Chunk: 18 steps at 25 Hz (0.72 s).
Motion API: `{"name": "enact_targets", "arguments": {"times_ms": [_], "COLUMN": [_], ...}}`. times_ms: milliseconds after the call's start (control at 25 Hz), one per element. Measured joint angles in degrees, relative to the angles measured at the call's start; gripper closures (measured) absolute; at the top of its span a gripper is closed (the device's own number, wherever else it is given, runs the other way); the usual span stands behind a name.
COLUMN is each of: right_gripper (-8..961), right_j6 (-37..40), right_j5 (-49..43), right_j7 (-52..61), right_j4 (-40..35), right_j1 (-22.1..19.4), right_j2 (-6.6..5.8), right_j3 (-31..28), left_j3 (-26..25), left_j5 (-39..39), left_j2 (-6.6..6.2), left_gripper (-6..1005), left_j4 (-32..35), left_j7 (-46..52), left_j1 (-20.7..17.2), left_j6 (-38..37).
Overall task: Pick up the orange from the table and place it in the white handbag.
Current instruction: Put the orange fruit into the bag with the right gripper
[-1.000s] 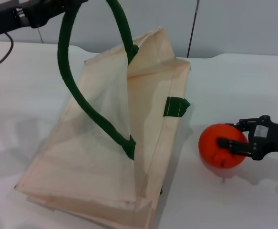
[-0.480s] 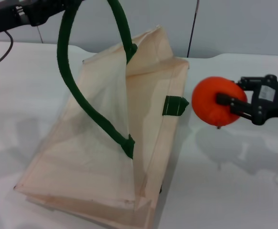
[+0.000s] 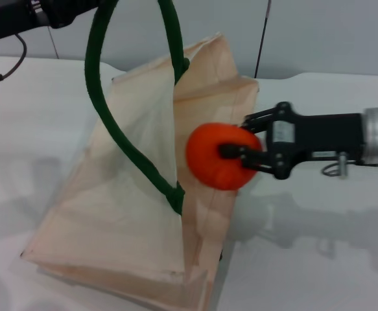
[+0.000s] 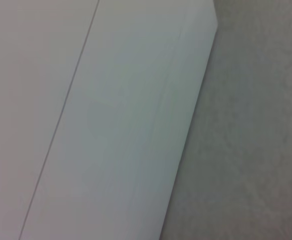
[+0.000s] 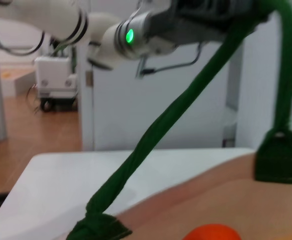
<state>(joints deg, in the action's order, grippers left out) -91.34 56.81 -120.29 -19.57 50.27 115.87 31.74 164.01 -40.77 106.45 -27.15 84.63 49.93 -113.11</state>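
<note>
Two grippers work: right gripper point(image 3: 240, 157) pinches the orange point(image 3: 218, 157) over the white handbag point(image 3: 137, 214), left gripper (fingers unseen) lifts its handle point(image 3: 98, 84).

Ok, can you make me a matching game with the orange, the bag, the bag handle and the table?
Things:
1. round bright orange fruit
2. cream cloth handbag
3. dark green loop handle
4. plain white table

States:
A. held up by the left gripper
B. lying under everything
C. gripped in the right gripper, above the bag
D. resting on the table, one side lifted

Pairs: 1-C, 2-D, 3-A, 4-B
</note>
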Motion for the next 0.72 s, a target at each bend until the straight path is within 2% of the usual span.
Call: {"name": "enact_targets", "arguments": {"times_ms": [440,720], "right_gripper": [722,776], "right_j6": [10.94,14.83], "right_j5": [0.33,0.6], "right_j7": [-3.39,-5.29], "right_j4": [10.99,14.75], "right_j1": [10.39,13.67], "right_j2": [0.75,1.11], "right_j3": [6.09,5.48], "left_j3": [0.0,0.0], "left_j5": [1.08,1.05], "left_j2": [0.15,0.26], "left_gripper": [858,858], "left_j4": [0.17,0.17], "left_j7": [0.29,0.48], "left_j1": [1.44,2.14], "left_j6": [0.0,0.0]}}
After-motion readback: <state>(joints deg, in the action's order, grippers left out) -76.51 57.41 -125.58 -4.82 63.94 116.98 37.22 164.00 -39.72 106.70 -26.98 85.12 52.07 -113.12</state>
